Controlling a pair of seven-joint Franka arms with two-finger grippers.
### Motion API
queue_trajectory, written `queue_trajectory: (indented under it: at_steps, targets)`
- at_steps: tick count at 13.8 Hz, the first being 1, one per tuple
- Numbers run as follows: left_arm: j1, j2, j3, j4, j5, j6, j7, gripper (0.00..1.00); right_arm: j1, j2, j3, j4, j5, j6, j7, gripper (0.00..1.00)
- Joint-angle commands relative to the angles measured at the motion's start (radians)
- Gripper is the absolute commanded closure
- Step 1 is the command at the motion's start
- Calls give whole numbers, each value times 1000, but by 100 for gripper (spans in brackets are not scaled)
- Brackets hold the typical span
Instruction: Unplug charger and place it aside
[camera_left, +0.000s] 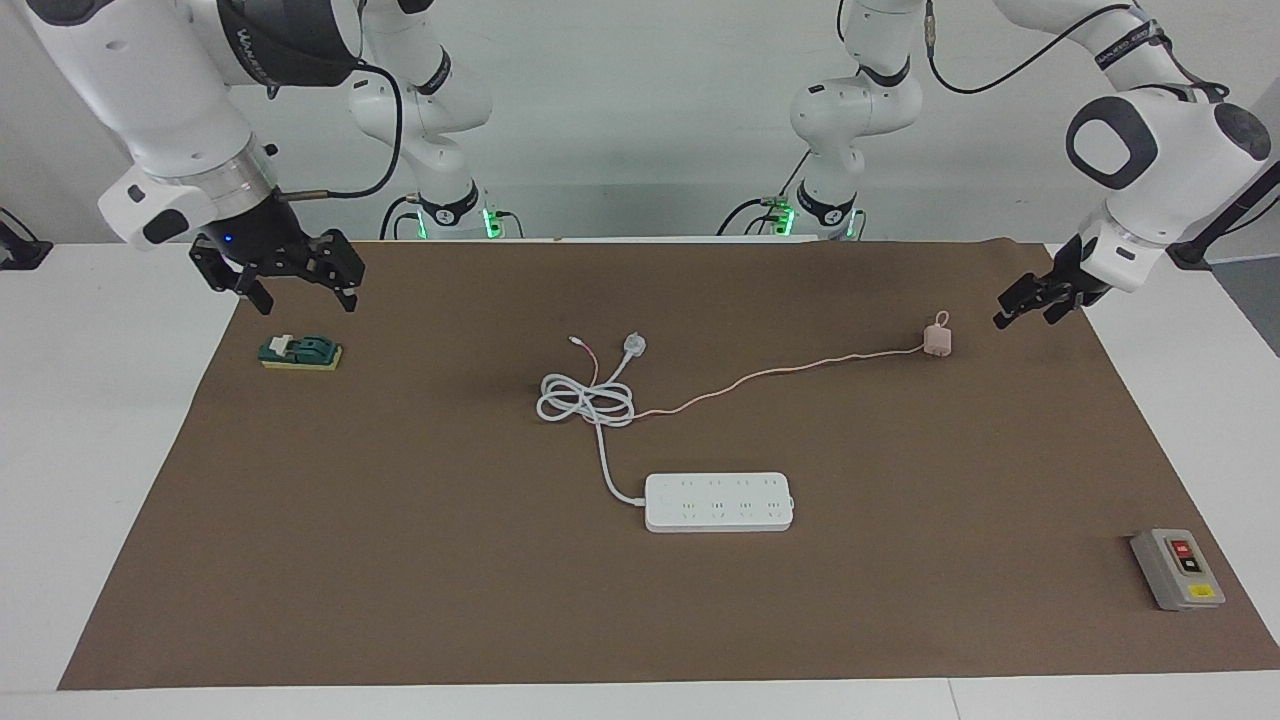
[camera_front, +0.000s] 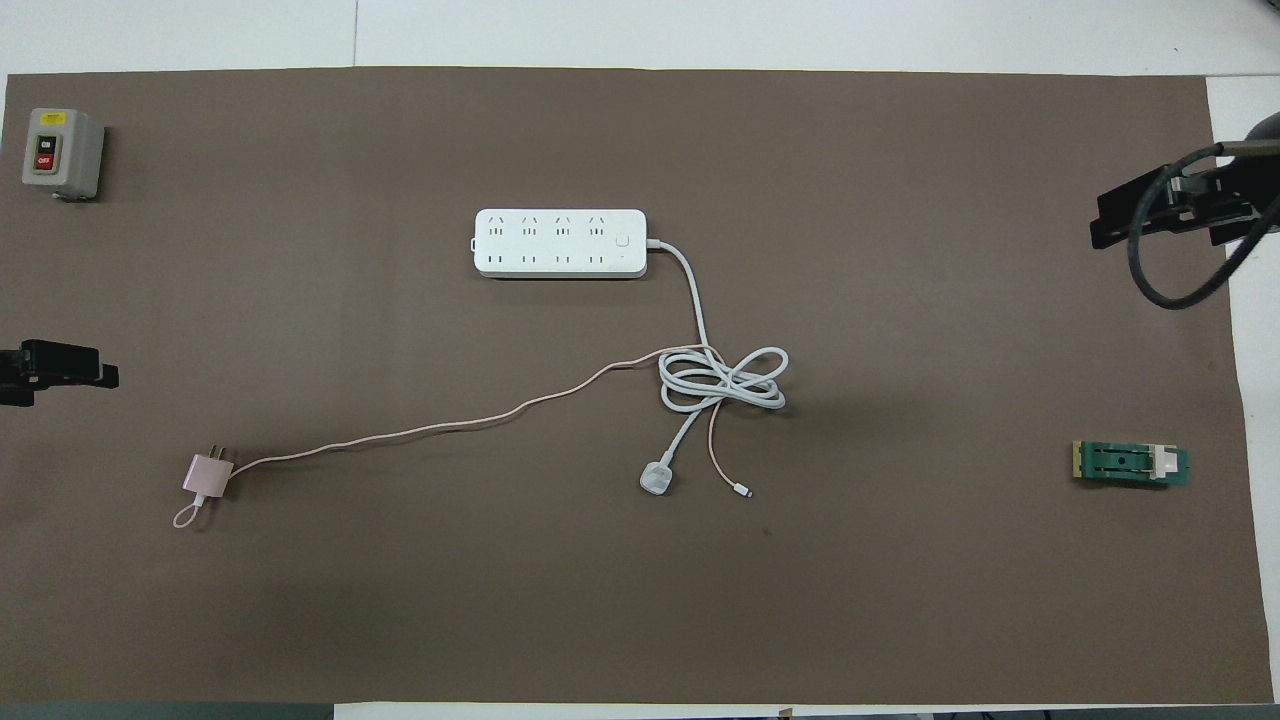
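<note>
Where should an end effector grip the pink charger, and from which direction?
Probably grip the charger by its cube body, coming straight down. It lies flat and apart from the power strip, prongs bare, cable leaving one side. The left end effector hangs close to it.

Bright, even overhead light; soft faint shadows on mat (camera_left: 400, 560); sharp, no glare.

The charger (camera_left: 938, 341) (camera_front: 207, 473) and its thin cable are pale pink. The power strip (camera_left: 719, 502) (camera_front: 560, 243) and its cord are white. The surface (camera_left: 400, 560) (camera_front: 900, 560) is plain brown. A switch box (camera_left: 1177, 568) (camera_front: 62, 152) is grey with red and black buttons; a small block (camera_left: 301, 352) (camera_front: 1131, 464) is green on yellow.
</note>
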Motion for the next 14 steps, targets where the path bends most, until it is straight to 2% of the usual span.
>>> queue_trajectory:
  at_steps: [1, 5, 7, 9, 14]
  targets:
    - [-76, -1, 6, 109, 77, -116, -162, 0, -41, -95, 15, -124, -29, 18, -51, 0]
    - [-147, -19, 5, 210, 123, -271, -240, 0, -85, -195, 40, -237, -62, 32, -51, 0]
    - [-173, -48, 3, 220, 123, -303, -241, 0, -140, -221, 92, -273, -64, 32, -51, 0]
    - [-184, -64, -12, 223, 123, -297, -235, 0, -226, -226, 188, -277, -65, 30, -52, 0]
    - [-208, 0, -17, 302, 130, -360, -227, 0, -234, -201, 196, -239, -70, 39, -46, 0]
